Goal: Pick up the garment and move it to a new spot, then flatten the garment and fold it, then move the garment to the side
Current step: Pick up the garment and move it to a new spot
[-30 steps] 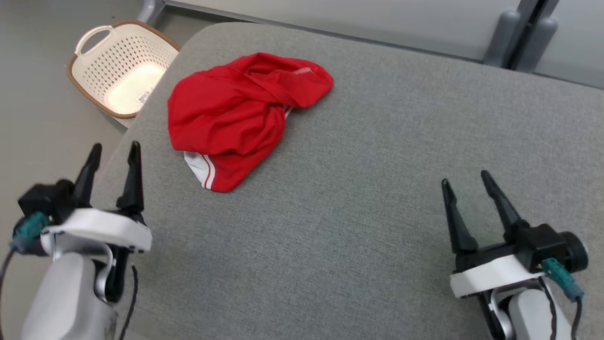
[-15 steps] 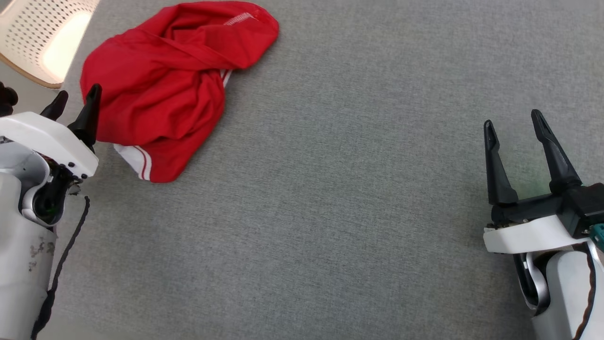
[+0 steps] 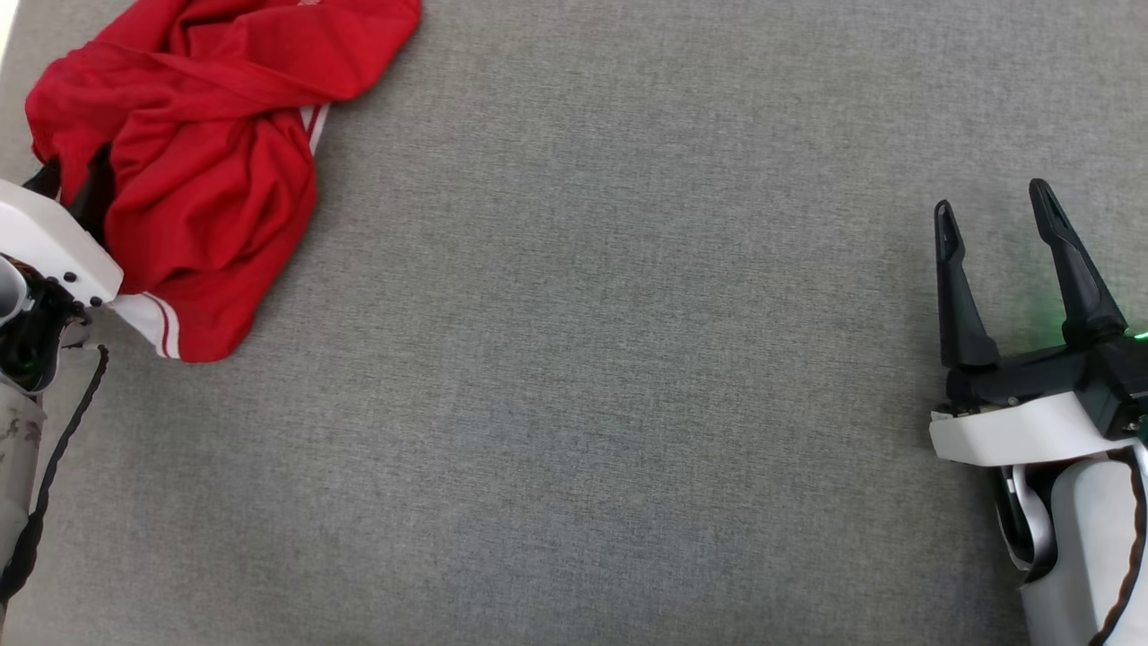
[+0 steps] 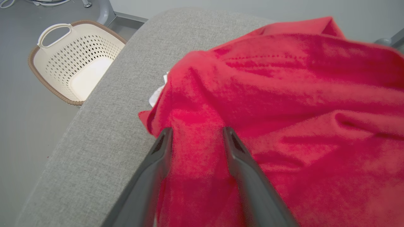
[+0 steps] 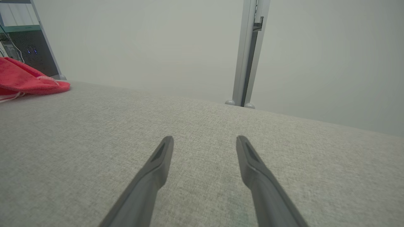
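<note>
The garment (image 3: 206, 152) is a crumpled red piece with a white striped hem, lying at the far left of the grey padded table (image 3: 574, 377). My left gripper (image 3: 72, 184) is pushed into its left edge, and red cloth partly covers the dark fingers. In the left wrist view the garment (image 4: 284, 94) bulges up as a fold between the two fingers of the left gripper (image 4: 195, 132), which stand apart on either side of it. My right gripper (image 3: 991, 202) hovers open over bare table far to the right, nothing between its fingers (image 5: 205, 140). A red corner of the garment (image 5: 25, 82) shows at the far left there.
A cream perforated basket (image 4: 56, 53) stands on the floor beyond the table's rounded left corner. The table's left edge runs close beside my left arm. A grey wall and a metal post (image 5: 249, 53) stand behind the table's far edge.
The head camera has tilted down and swung right. My left gripper has advanced into the garment's left edge and its jaws have narrowed around a fold. The right gripper stays open.
</note>
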